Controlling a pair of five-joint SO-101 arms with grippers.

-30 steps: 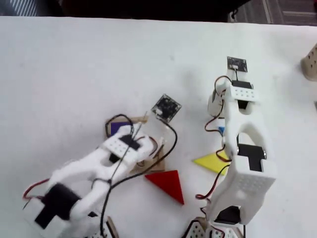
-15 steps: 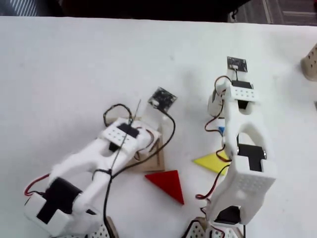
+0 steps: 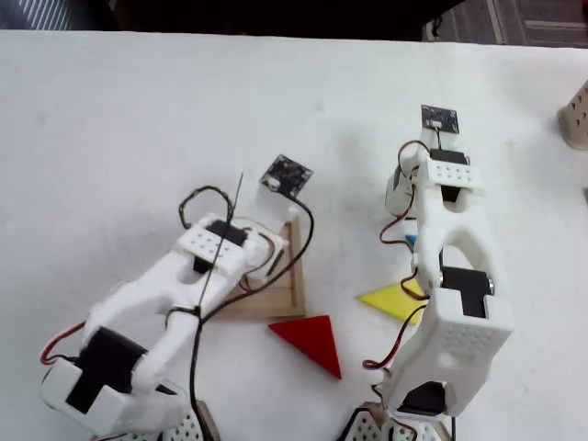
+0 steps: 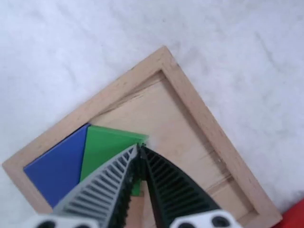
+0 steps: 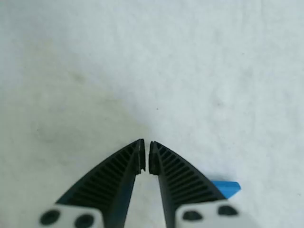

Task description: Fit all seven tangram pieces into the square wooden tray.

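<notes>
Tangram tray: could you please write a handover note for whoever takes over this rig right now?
Left gripper: fingers shut, empty, tips over the green piece in the wooden tray.
Right gripper: fingers shut, empty, above bare table.
Done: blue piece and green piece lie in the tray.
To do: red triangle, yellow piece and light blue piece lie on the table outside it.

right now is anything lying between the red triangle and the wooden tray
Nothing visible lies between the red triangle and the tray; its near rim faces the triangle. The left arm does hang over the tray, with its shut hand above the green piece inside, covering part of the open floor.
</notes>
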